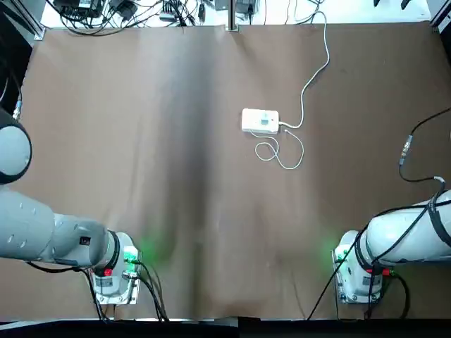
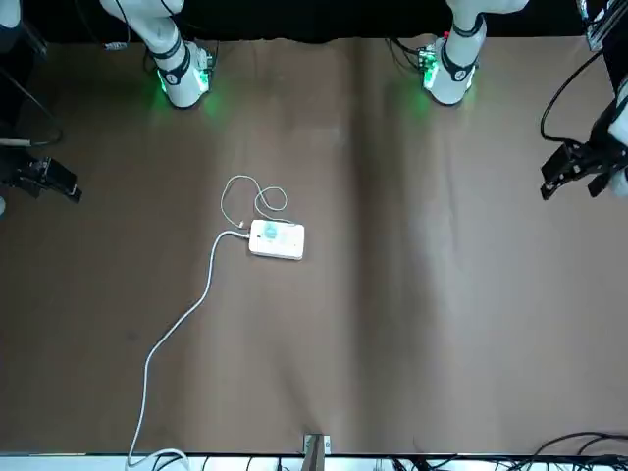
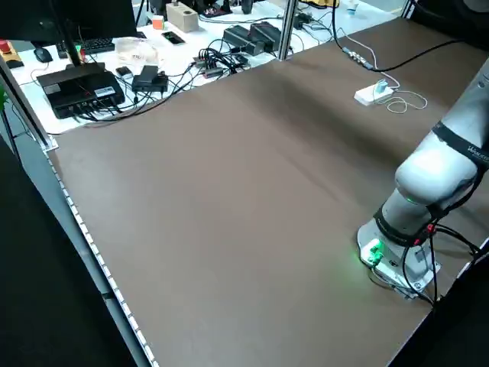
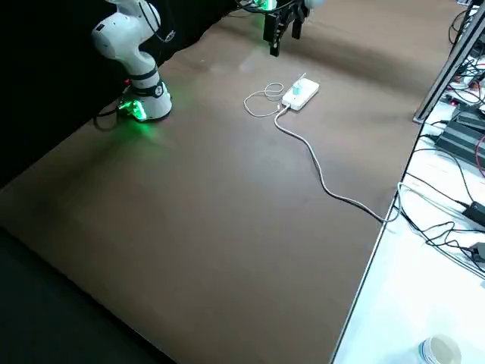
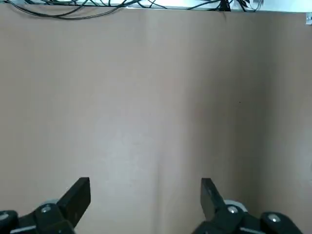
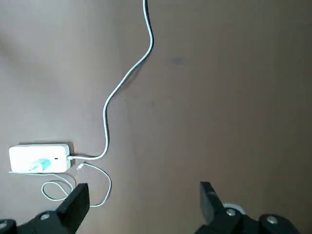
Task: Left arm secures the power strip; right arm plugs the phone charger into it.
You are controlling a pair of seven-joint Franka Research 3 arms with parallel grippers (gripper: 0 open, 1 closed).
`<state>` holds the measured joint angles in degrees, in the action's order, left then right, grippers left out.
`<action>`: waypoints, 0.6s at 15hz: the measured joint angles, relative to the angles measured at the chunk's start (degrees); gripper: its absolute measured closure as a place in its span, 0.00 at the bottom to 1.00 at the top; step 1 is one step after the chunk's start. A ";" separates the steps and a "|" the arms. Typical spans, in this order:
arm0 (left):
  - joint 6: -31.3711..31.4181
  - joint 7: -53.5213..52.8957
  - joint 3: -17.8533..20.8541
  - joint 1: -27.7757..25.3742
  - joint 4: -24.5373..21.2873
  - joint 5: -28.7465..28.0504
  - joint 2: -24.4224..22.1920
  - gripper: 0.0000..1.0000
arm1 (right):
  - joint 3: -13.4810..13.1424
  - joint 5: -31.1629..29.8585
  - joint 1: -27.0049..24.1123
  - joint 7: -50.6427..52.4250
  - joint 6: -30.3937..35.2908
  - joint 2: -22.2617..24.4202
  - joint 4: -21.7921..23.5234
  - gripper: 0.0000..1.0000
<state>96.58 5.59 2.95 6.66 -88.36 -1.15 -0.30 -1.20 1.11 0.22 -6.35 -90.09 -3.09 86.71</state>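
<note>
L hand (image 5: 146, 204) open, nothing in it, over tabletop (image 1: 211, 232); pwr strip (image 1: 260, 120) lies well apart from it, off to its right & farther fwd. R hand (image 6: 145, 207) also open & empty; strip's fwd of it, off to its left. Teal phone charger (image 6: 40, 165) sits on strip, thin wht cable (image 6: 108, 187) looped beside strip, on R hand's side. Thick wht cord (image 1: 303, 98) runs from strip to tabletop's far edge.

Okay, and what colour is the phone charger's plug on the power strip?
The plug is teal-green, showing best in the right wrist view.
</note>
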 joint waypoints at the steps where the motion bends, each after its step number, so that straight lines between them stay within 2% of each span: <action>1: -0.14 -0.01 0.23 -0.03 -0.05 0.00 -0.36 0.00 | 0.06 0.01 0.01 0.00 0.06 0.00 0.00 0.00; 4: -0.17 -0.13 -4.59 -5.20 -0.25 0.00 -0.67 0.00 | 0.09 0.01 0.01 0.01 0.12 0.00 0.00 0.00; 9: -0.18 -0.13 -5.85 -6.69 -0.78 0.12 -0.41 0.00 | 0.09 0.02 0.01 0.01 0.14 0.00 0.00 0.00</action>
<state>96.40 5.46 -2.90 -0.03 -89.14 -1.03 -0.71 -1.11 1.13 0.23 -6.34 -89.94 -3.09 86.71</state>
